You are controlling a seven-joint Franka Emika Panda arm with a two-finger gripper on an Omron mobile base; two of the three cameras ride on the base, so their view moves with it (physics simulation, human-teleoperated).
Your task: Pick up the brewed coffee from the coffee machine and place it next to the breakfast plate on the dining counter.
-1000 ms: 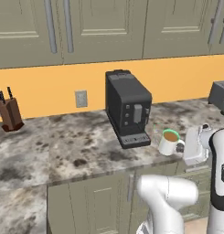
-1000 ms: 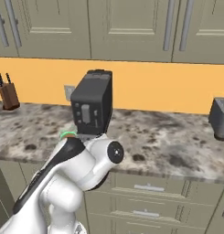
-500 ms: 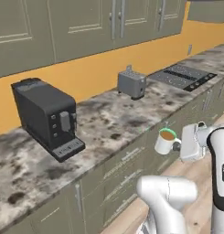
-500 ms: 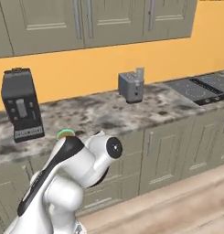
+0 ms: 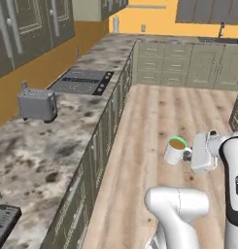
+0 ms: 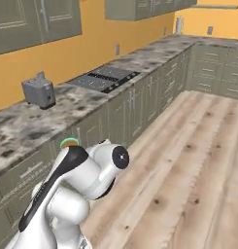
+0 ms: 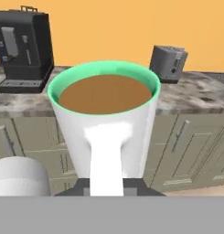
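Note:
The brewed coffee (image 5: pixel 176 150) is a small white mug with a green rim and brown liquid, held upright in the air above the wooden floor. My gripper (image 5: pixel 188 155) is shut on its side handle, to the right of the mug. In the hand view the mug (image 7: pixel 104 119) stands close up, its handle facing the camera. Behind it, the black coffee machine (image 7: pixel 24 45) stands on the wall counter at the upper left. In the right base view the mug's green rim (image 6: pixel 68 142) peeks over my arm. The breakfast plate and the dining counter are out of view.
The marble wall counter (image 5: pixel 52 141) runs along the left with grey-green cabinets below. On it stand a grey toaster (image 5: pixel 38 104) and a black cooktop (image 5: pixel 81 81). Wooden floor (image 5: pixel 159 116) stretches ahead to more cabinets at the far wall.
The whole scene has swung: the camera has turned away from the coffee machine, along the counter past the toaster and cooktop. The mug stays in my shut gripper at the same height.

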